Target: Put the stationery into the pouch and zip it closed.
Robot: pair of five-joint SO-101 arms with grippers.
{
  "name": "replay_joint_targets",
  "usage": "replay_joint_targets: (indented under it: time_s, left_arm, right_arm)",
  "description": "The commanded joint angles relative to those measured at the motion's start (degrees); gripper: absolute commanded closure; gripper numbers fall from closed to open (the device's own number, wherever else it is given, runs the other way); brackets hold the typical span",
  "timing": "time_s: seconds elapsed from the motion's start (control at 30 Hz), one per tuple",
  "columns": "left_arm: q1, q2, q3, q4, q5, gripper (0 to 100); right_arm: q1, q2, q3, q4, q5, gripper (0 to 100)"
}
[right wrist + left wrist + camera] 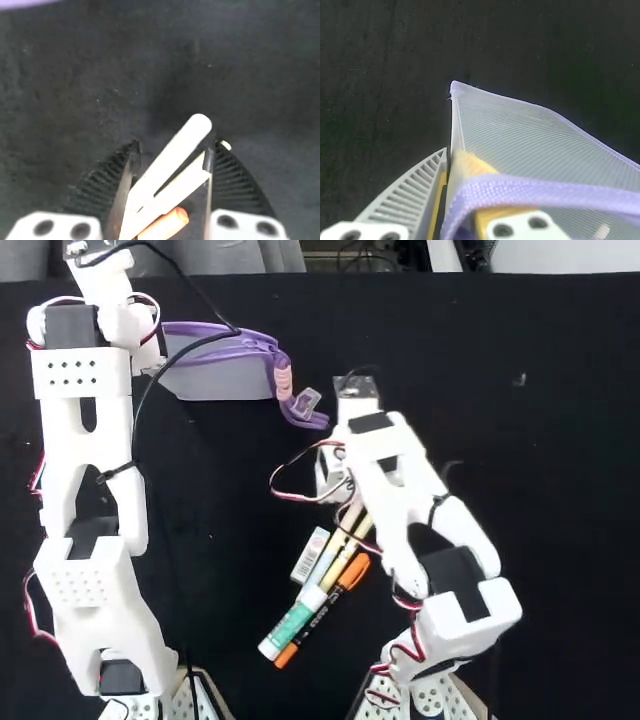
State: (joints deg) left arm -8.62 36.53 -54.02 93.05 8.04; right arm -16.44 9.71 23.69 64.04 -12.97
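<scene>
Left gripper (pixel 451 159): jaws clamped on pouch (pixel 215 378) rim, far-left of counter (pixel 520 440), mouth facing up. Right gripper (pixel 170 150): jaws still open around two cream pens (pixel 192 131), crossed. Risk: splayed tips snag zip edge or slip out; other markers (pixel 305 615) lie loose nearby.

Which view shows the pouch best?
The high view: most of the purple-edged pouch, open end included. The left wrist view has one mesh corner close up; the right wrist view, a purple sliver.

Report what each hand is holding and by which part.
Left hand grips the pouch by its purple zip rim. Right hand holds nothing yet, its jaws open around two pale pens a short way back from their tips.
</scene>
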Motion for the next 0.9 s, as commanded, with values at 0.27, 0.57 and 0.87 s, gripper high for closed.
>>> replay_joint_targets:
  time_s: [0.27, 0.57, 0.87]
  left_arm:
    - [-0.7, 6.7, 0.9, -1.4, 0.1, 97]
    - [-0.6, 6.5, 0.7, -1.3, -0.1, 97]
    - [0.3, 6.1, -10.4, 6.6, -0.1, 97]
  right_arm:
    - [-0.9, 13.7, -12.2, 8.4, -0.2, 90.8]
    - [0.0, 14.2, -16.9, 13.7, 0.2, 98.8]
    - [4.7, -2.2, -13.8, 14.1, 5.6, 98.8]
